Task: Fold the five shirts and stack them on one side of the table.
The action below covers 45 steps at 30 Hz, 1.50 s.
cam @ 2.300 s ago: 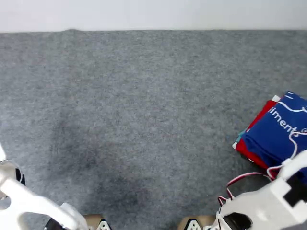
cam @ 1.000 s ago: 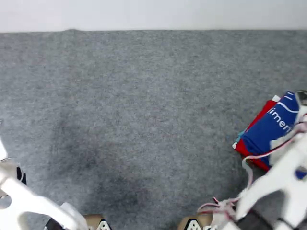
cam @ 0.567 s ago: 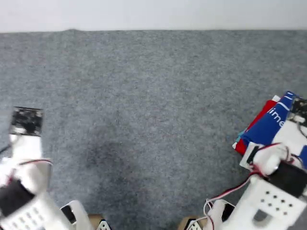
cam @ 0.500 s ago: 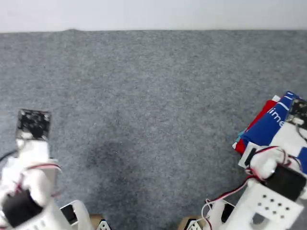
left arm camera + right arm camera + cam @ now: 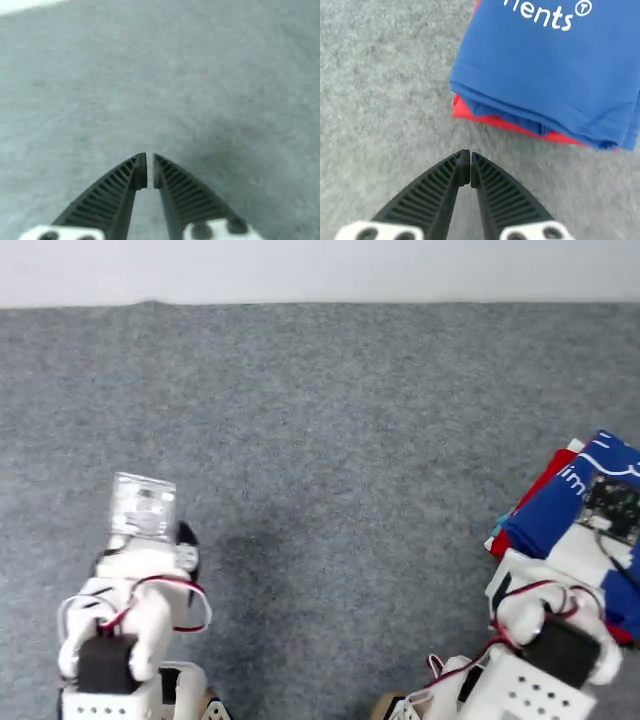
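A folded stack of shirts (image 5: 553, 515) lies at the table's right edge, a blue shirt (image 5: 555, 65) with white print on top and a red shirt (image 5: 520, 124) under it. White and teal edges peek out at the stack's left corner. My right arm (image 5: 555, 635) stands over the stack's near side. The right gripper (image 5: 470, 167) is shut and empty, hovering over bare mat just short of the stack's folded edge. My left arm (image 5: 135, 585) stands at the near left. The left gripper (image 5: 146, 170) is shut and empty above the mat.
A grey felt mat (image 5: 330, 440) covers the table, with open room across its middle and far side. A white wall (image 5: 320, 270) runs along the far edge. The shirt stack reaches to the right border of the high view.
Both arms have moved. The left arm swung right and forward over the mat. The right arm swung left over the near side of the stack.
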Motion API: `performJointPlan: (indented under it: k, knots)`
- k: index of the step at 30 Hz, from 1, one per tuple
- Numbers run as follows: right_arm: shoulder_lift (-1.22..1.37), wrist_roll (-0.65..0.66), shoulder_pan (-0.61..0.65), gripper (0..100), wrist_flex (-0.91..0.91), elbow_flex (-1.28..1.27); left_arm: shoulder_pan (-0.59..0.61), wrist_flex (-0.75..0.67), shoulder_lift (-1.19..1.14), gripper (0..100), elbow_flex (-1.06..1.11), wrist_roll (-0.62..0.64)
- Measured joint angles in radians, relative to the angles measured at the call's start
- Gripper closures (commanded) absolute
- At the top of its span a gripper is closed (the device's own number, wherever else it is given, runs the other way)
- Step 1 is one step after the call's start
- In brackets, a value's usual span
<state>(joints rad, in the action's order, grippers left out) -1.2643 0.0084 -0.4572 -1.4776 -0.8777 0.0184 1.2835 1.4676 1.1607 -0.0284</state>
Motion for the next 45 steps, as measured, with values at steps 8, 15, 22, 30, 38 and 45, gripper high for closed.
performJointPlan:
  k: [8, 15, 22, 30, 38, 45]
  knots:
    - [-0.267, 0.0, 0.161, 98.9, 0.112, -0.333, -0.057, -0.222, 0.077, 91, 0.287, 0.006]
    - [-0.534, 0.0, 0.333, 98.9, 0.169, -0.563, -0.064, -0.256, 0.184, 95, 0.453, 0.006]
    - [-0.534, 0.068, 0.35, 98.9, 0.21, -0.733, -0.063, -0.255, 0.334, 99, 0.523, 0.006]
    - [-0.542, 0.086, 0.354, 98.9, 0.213, -0.79, -0.063, -0.219, 0.331, 99, 0.525, 0.006]
    - [-0.542, 0.086, 0.358, 98.9, 0.173, -0.792, -0.063, -0.103, 0.331, 99, 0.525, 0.008]
    - [-0.542, 0.086, 0.358, 98.9, 0.173, -0.792, -0.063, -0.055, 0.331, 99, 0.525, 0.009]
